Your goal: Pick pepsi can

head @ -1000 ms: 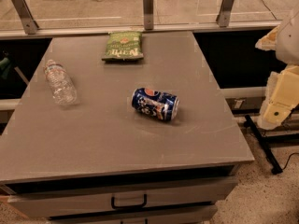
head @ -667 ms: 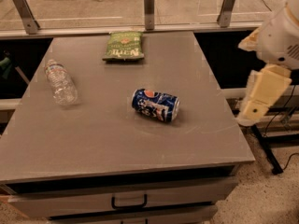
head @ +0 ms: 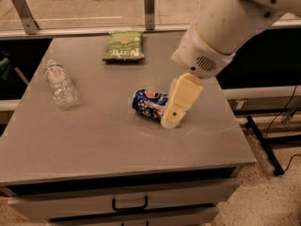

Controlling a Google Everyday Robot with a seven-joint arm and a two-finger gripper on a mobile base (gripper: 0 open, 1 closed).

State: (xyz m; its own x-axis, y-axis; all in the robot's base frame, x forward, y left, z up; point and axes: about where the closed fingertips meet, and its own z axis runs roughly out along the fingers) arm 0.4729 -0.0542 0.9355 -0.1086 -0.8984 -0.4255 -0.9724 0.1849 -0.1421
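Small dark-blue metal pepsi can (head: 148, 102) lies on its side, long axis roughly 10-to-4 o'clock. Cream gripper (head: 170, 119) overlaps its 4 o'clock end. It is spread, not clamped.

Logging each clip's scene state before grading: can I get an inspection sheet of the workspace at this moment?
Surface: grey table top, flat, with no spills seen.
Job's things: pepsi can lying on its side near the middle of the table.
Clutter: clear water bottle on its side at the left; green chip bag flat near the far edge. Both are apart from the can.
Grippers: hand low over the table at the can's right end, overlapping it in view. Contact cannot be told.
Cables: thin black cable hanging to the floor at the right, off the table.
Surroundings: drawer with black handle below the top; metal rail posts behind.
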